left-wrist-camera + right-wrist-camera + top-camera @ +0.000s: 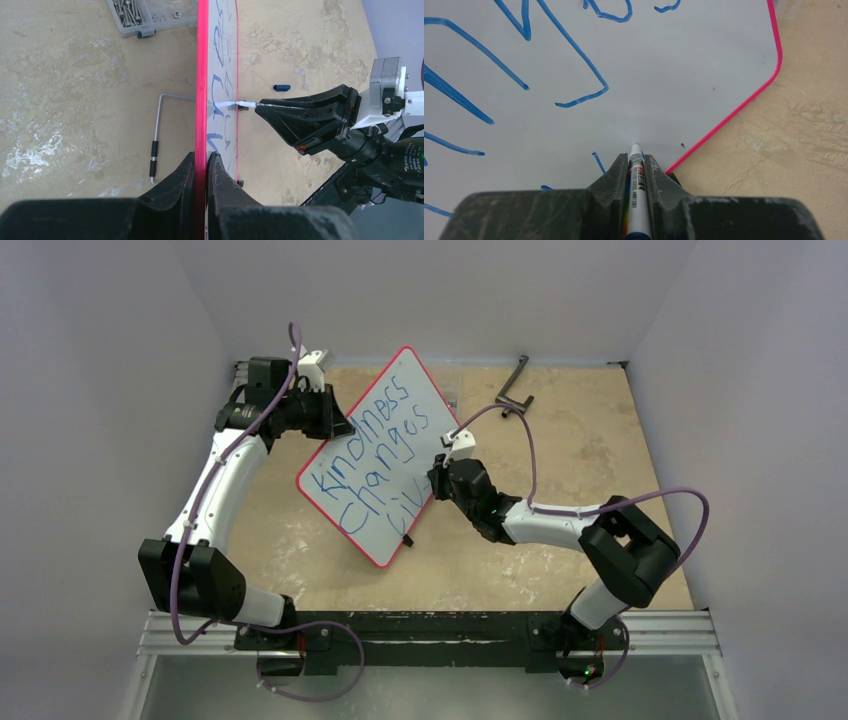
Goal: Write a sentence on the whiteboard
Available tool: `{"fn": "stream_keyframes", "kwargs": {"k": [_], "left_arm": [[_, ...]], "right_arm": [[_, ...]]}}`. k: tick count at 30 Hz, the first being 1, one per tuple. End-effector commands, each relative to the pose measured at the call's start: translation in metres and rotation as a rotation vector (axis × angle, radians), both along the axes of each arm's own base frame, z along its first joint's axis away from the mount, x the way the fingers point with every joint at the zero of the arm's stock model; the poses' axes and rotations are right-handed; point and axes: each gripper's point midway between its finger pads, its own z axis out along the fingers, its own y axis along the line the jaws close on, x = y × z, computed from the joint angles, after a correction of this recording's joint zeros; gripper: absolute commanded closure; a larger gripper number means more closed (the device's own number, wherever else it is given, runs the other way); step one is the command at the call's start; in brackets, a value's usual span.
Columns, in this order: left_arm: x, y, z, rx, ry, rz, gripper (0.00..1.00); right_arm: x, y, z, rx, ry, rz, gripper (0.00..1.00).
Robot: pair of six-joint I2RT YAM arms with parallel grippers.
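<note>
The whiteboard [390, 430], likely light and stiff, is clamped by its rim [201, 75] in the left claw [201, 162], a pen [636, 200] in the right claw [636, 160].

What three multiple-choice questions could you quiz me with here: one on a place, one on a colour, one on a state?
1. Where does the left gripper hold the whiteboard? A. on its red rim B. mid-face C. nowhere
2. What colour is the writing? A. black B. blue C. green
3. What state is the right gripper in? A. open, empty B. shut on a marker C. shut on a sponge
Answers: A, the jaws pinch the rim in the left wrist view; B, the letters are blue; B, the marker sits clamped between the jaws.
</note>
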Motion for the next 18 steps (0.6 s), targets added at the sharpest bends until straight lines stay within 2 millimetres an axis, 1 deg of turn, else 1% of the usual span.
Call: {"fn": "stream_keyframes", "kwargs": {"k": [1, 8, 12, 18], "left_arm": [[0.000, 0.022, -0.020, 0.140, 0.018, 0.035, 1.00], [0.000, 0.022, -0.019, 0.140, 0.016, 0.036, 1.00], [0.000, 0.021, -0.019, 0.138, 0.014, 0.034, 1.00], [-0.001, 0.021, -0.018, 0.138, 0.014, 0.034, 1.00]], "right_arm": [[-0.008, 0.014, 0.005, 0.046, -0.003, 0.072, 1.00], [-0.020, 0.011, 0.000, 0.063, 0.013, 0.104, 1.00], [-0.029, 0.013, -0.004, 0.077, 0.027, 0.146, 1.00], [-0.035, 0.014, -0.010, 0.079, 0.044, 0.169, 1.00]]}}
